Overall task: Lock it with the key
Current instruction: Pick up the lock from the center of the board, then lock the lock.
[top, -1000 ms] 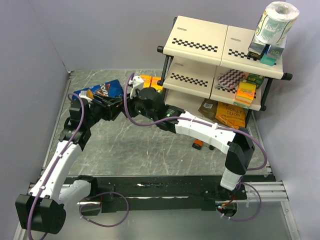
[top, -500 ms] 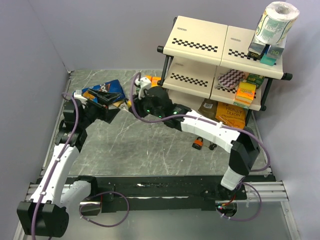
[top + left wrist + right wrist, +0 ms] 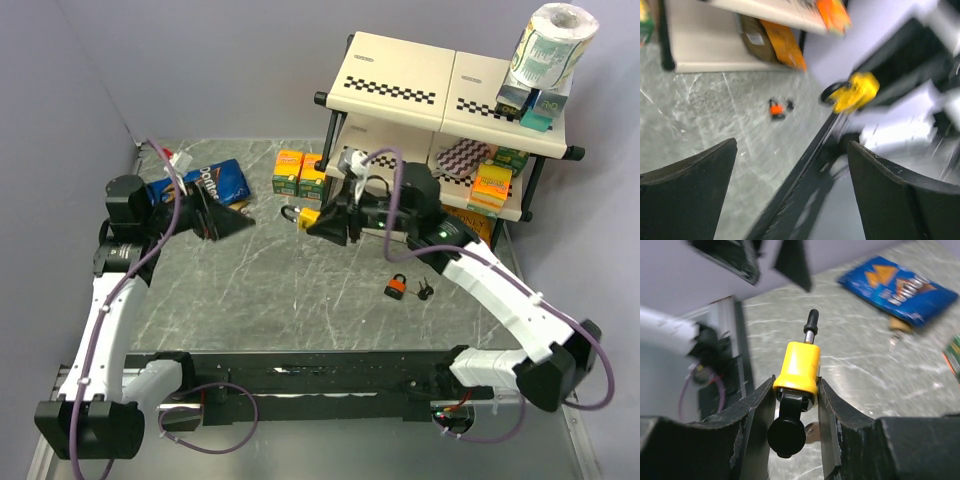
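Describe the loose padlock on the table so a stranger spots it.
Find the shelf rack at the table's right rear. Just in front of it lies the orange padlock, keys beside it. The other padlock is a yellow padlock, held in the right gripper.

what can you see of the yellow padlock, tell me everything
The yellow padlock has a glossy, plastic-looking body with a dark shackle at one end and a round black piece at the other. It is clamped by its sides between the right gripper's fingers, held in the air above the table, touching nothing else.
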Motion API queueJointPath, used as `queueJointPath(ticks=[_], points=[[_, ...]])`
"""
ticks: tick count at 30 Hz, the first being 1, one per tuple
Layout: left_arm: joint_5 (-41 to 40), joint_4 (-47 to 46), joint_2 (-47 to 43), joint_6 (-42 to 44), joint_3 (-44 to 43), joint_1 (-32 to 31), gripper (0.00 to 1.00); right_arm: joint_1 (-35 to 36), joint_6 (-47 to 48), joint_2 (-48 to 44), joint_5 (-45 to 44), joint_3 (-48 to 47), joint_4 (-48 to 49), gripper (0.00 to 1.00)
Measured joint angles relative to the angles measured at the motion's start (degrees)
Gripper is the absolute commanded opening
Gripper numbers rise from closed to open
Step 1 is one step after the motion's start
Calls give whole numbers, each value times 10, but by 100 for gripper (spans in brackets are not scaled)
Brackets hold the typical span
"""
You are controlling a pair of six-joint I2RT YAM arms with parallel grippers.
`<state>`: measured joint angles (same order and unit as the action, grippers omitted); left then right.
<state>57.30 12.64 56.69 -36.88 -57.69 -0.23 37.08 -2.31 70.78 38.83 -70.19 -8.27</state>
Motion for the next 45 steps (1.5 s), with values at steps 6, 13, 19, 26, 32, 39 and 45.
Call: queueJointPath(ticks=[6, 13, 19, 26, 32, 39, 45], points=[[84, 147, -13, 301, -46, -50, 90, -2, 37, -45, 126, 3, -39, 0], [63, 169, -34, 426, -51, -158, 64, -2, 54, -41, 207, 3, -91, 0], [26, 168, -24, 450, -55, -228, 56, 7, 63, -40, 223, 2, -106, 0], [-5, 157, -19, 451, -55, -282, 31, 23, 70, -37, 224, 1, -112, 0], [-6, 162, -18, 449, -55, -301, 1, 22, 81, -35, 210, 1, -123, 79], [-34, 159, -18, 436, -46, -301, 1, 24, 106, -43, 182, -1, -146, 98], [-38, 159, -18, 433, -43, -301, 1, 24, 132, -55, 158, -3, -172, 100]])
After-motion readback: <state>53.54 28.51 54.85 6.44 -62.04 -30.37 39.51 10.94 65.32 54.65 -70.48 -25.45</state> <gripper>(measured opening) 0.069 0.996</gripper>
